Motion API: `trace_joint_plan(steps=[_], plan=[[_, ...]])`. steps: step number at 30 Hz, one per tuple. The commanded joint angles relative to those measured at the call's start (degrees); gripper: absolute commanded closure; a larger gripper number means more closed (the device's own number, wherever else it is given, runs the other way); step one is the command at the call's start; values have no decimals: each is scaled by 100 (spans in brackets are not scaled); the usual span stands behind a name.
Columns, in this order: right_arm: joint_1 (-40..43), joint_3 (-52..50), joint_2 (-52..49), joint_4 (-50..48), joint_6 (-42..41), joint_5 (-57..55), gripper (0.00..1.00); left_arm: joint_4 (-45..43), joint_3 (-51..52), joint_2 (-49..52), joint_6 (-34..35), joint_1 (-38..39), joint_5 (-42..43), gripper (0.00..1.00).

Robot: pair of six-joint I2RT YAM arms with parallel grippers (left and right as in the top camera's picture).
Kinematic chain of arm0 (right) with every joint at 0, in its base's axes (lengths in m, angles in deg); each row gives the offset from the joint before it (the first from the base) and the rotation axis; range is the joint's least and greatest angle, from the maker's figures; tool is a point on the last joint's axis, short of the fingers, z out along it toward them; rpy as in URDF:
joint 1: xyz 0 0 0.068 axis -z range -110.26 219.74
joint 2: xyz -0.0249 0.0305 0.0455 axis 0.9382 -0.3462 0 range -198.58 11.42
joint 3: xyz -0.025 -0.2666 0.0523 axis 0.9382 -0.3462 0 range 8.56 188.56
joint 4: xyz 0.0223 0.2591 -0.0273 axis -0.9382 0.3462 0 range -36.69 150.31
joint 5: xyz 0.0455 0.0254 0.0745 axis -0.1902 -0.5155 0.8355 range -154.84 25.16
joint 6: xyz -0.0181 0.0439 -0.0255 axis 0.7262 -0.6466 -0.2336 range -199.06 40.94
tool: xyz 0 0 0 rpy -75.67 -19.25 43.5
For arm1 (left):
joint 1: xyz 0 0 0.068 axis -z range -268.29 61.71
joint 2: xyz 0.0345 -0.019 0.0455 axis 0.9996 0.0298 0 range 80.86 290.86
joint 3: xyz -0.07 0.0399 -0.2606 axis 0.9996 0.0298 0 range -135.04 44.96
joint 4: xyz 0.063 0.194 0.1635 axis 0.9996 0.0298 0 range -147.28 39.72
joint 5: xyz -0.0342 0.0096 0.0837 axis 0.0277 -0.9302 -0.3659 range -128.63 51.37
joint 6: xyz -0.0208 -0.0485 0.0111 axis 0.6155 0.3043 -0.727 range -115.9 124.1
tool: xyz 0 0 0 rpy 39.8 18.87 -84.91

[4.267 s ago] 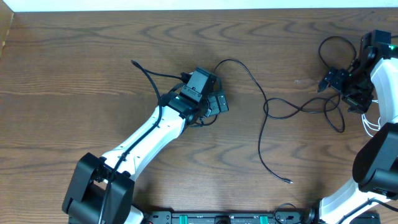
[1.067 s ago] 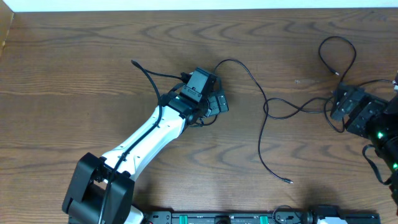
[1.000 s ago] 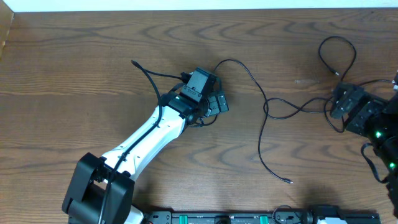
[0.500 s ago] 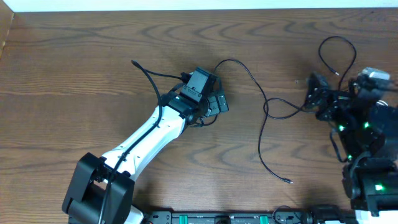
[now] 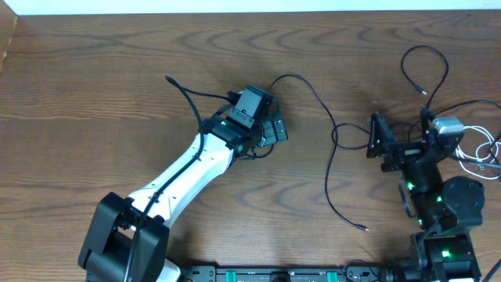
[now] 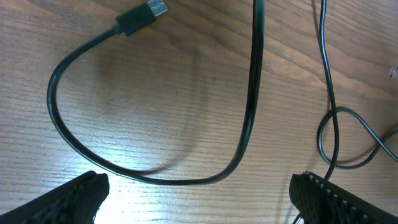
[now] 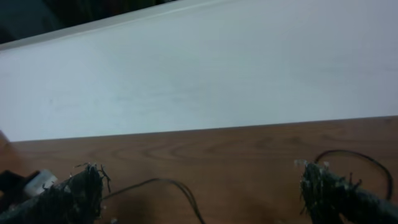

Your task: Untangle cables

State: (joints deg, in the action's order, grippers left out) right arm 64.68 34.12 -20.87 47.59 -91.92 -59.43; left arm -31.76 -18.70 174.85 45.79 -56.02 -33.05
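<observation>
The left tool (image 6: 199,186) sits low over the middle of the worktop (image 5: 94,94). Its fingers (image 6: 84,193) are spread wide with nothing between them. Under it a thick black cable (image 6: 249,118) lies on the wood in a U-shaped bend and ends in a USB plug (image 6: 144,14). A thinner black cable (image 6: 328,74) runs just beside it and crosses itself in a small ring.

From overhead, a bend of the arm's own black cable shows left of this tool, toward the far edge. A long thin strand (image 5: 327,172) leaves the tool's far side, curves right, then drops toward the near edge, ending in a small tip (image 5: 365,229).

The right tool (image 7: 200,186) is near the right edge and points level toward the far edge. Its jaws are wide apart and hold nothing. More of the cables lie around it. One black run reaches from there toward the middle, and a loop (image 5: 445,69) lies toward the far right corner. The white cable (image 5: 473,154) is bunched at the right edge, just beside the right arm.
</observation>
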Motion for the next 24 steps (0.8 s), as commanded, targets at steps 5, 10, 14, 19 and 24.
trace_joint_plan(steps=[5, 10, 14, 19, 24], plan=[[-31, -741, 623, -409, 87, -339, 1, 15, -33, 31, -98, -9, -116, 2], [-31, -1338, 1176, -901, 72, -341, 1, 17, -33, 31, -98, -9, -118, 2], [-31, -1786, 1561, -1416, 70, -341, 1, 17, -33, 31, -98, -9, -116, 2], [-66, -2317, 2118, -1733, 72, -354, 1, 17, -33, 31, -98, -9, -116, 2], [-214, -2527, 2826, -1233, 74, -527, 1, 17, -33, 31, -98, -9, -116, 2]])
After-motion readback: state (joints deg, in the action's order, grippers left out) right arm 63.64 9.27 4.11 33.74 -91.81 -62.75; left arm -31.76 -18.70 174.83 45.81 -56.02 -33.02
